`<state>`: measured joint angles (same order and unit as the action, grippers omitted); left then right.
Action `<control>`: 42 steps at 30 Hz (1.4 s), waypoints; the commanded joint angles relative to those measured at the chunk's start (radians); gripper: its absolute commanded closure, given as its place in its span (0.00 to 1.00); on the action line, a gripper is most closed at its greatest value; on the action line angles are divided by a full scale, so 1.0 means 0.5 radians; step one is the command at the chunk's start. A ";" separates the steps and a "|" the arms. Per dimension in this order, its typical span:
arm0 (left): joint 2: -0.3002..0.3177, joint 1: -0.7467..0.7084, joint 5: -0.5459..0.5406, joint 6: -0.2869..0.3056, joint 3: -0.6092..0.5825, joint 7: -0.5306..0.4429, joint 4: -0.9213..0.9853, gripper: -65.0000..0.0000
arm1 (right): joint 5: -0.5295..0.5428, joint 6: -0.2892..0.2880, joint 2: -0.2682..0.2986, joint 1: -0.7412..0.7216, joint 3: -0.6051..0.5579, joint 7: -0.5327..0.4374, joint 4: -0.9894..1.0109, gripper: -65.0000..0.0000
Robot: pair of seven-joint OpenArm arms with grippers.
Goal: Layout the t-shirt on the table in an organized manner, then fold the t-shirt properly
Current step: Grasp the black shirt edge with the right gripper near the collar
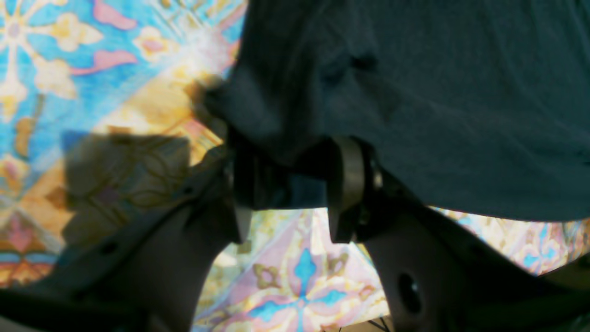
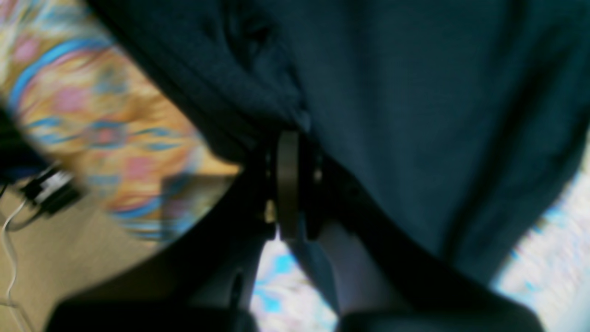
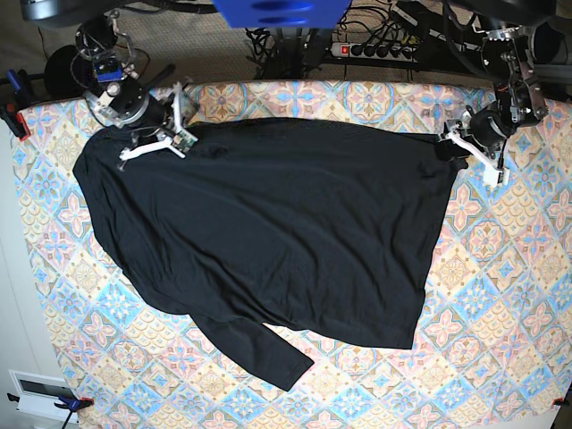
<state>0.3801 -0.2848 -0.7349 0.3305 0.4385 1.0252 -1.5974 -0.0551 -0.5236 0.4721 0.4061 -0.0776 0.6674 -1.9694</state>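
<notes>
Plain black thin-fabric long-sleeved t-shirt (image 3: 268, 241) spread across bench with pastel blue, pink and cream diamond-tile cloth (image 3: 500, 295); one sleeve trails toward near edge. Right gripper (image 2: 288, 184) clenched on fabric at far corner, base view left. Left gripper (image 1: 288, 184) part open at opposite shirt edge, fabric between jaws, base view right.
</notes>
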 commanded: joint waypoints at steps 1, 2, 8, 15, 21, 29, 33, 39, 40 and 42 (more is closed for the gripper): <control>0.030 0.016 -0.023 0.006 0.014 -0.027 -0.035 0.62 | 0.007 0.005 0.027 -0.010 0.022 -0.026 -0.031 1.00; 0.030 0.016 -0.023 0.006 0.014 -0.027 -0.035 0.62 | 0.007 0.005 0.027 -0.013 0.031 -0.026 -0.031 1.00; 0.030 0.016 -0.026 0.006 0.018 -0.027 -0.038 0.62 | 0.007 0.005 0.027 -0.163 0.031 -0.011 -0.028 1.00; 0.030 0.019 -0.026 0.006 0.021 -0.039 -0.038 0.62 | 0.011 0.005 0.027 -0.406 0.013 -0.008 -0.018 1.00; 0.030 0.062 -0.029 0.006 0.030 -0.039 -0.038 0.62 | 0.011 0.005 0.018 -0.476 0.006 -0.008 0.135 1.00; -0.071 0.138 -0.029 0.006 0.223 -0.027 -0.038 0.62 | 0.007 0.008 0.018 -0.476 0.006 -0.008 0.377 0.99; -0.071 0.157 -0.029 0.006 0.232 0.010 -0.041 0.62 | 0.004 0.011 0.018 -0.467 0.016 -0.008 0.365 0.84; -0.007 0.074 -0.026 0.012 0.229 0.234 -0.182 0.62 | 0.004 0.011 0.018 -0.461 0.028 -0.026 0.258 0.71; 0.002 0.049 -0.026 0.016 0.217 0.234 -0.219 0.62 | 0.004 0.011 0.018 -0.458 0.028 -0.026 0.227 0.71; 0.018 0.013 -0.026 0.016 0.149 0.234 -0.280 0.62 | 0.004 0.011 0.015 -0.430 0.019 -0.026 0.184 0.71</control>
<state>0.3801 -0.2871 -0.7277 0.3313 0.5121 1.1534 -1.7195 -0.0532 -0.5220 0.4683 0.1917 -0.0738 0.6643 -1.8629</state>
